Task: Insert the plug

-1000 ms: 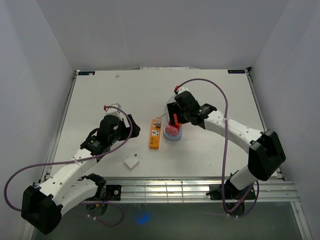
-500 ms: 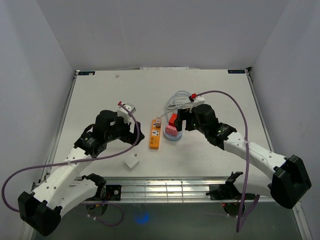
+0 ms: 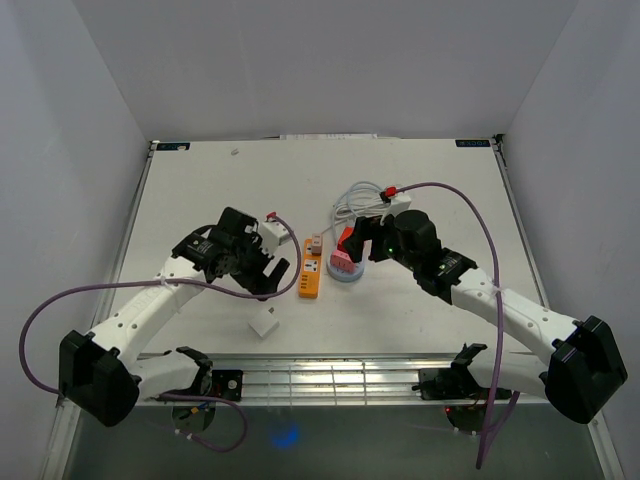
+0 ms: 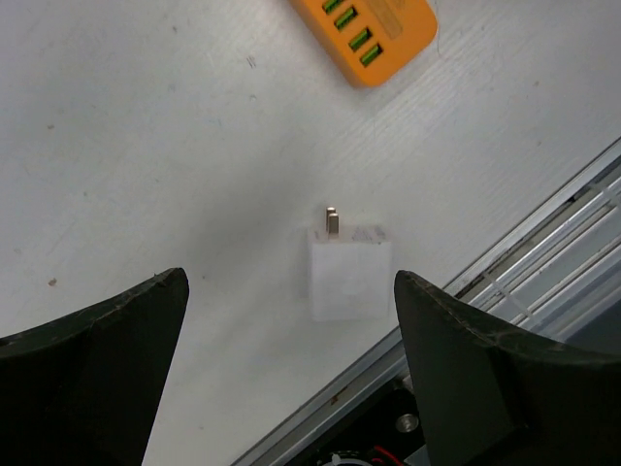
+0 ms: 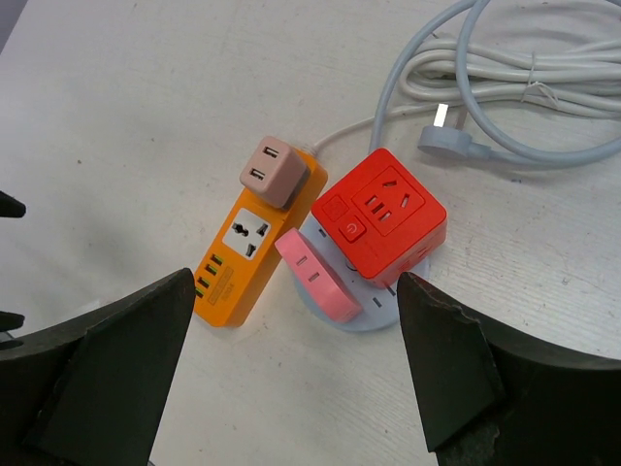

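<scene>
One square white plug [image 4: 349,275] near the long orange power strip [image 4: 374,24], left gripper [image 4: 289,282], right gripper [image 5: 296,282], both spread apart.

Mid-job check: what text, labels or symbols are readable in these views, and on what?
No words or numbers read clearly.
Power symbol: on the button of the red cube socket.
Print on the blue stickers at the far corners: too small to read.
Faint marking on the white plug, by its prong: blurred, unreadable.

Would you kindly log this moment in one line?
left hand: open, over white plug | right hand: open, over red socket cube | status: not inserted
</scene>
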`<state>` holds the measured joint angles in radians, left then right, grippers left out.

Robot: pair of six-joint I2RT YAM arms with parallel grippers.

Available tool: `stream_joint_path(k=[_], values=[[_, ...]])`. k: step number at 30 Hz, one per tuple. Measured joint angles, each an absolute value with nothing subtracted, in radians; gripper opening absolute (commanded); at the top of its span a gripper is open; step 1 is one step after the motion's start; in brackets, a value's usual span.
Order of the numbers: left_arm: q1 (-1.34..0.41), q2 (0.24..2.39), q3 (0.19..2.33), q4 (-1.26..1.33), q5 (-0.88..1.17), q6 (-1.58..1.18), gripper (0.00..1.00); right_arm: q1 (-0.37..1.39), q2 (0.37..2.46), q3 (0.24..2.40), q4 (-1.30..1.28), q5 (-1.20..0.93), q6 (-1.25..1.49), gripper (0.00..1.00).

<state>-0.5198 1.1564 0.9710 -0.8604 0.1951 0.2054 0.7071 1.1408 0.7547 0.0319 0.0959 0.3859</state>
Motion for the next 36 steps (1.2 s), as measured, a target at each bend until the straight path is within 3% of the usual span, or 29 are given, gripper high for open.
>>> stream_joint_path(k=[17,36], values=[[-0.669,1.175,0.841,-0.915,0.232,0.313,0.98,0.707,1.189,0.755,0.033,0.076,0.389,0.89],[-0.677,1.308,0.773,-0.83,0.111,0.286,0.97,0.707,1.196,0.755,0.032,0.075,0.39,0.89]])
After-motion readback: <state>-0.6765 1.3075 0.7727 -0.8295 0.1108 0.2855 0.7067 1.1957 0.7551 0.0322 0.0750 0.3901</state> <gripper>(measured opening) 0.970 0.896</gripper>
